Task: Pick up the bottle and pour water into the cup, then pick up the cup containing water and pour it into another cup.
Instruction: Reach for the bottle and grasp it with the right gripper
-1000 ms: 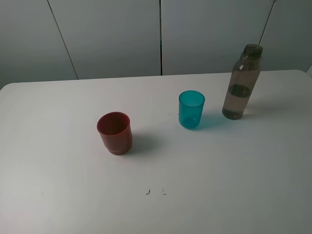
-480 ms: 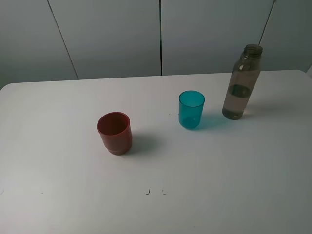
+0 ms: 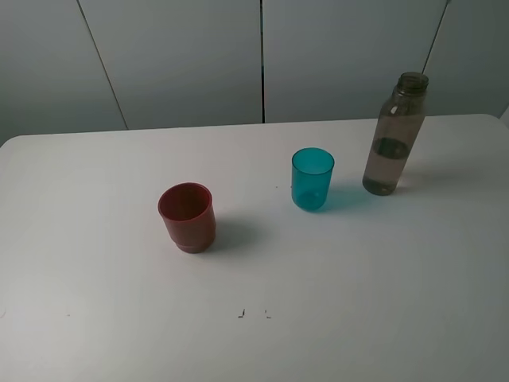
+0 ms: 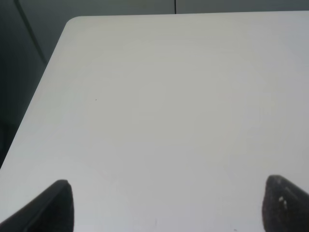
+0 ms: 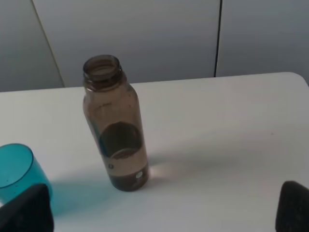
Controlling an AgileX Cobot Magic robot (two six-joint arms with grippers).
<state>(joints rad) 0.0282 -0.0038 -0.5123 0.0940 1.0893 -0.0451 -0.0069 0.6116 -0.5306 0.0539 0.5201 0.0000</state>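
Left gripper (image 4: 171,208): gaping wide over bare table (image 4: 159,96), gripping nothing.

Sitting upright toward the left in the high view: another cup (image 3: 187,216), dark red, looking empty.

Standing to its right, well apart: the cup (image 3: 312,178), teal, showing no water that can be made out.

Standing further right, nearer the far edge: the bottle (image 3: 394,135), uncapped, upright, untouched; water level proving hard to read through the smoky wall.

Right gripper (image 5: 159,212): spreading fully, clasping nothing, facing the bottle from a short way off.

Judging progress: nothing poured yet. Remaining: gripping and lifting the bottle, filling the teal cup, then tipping that into the red one.
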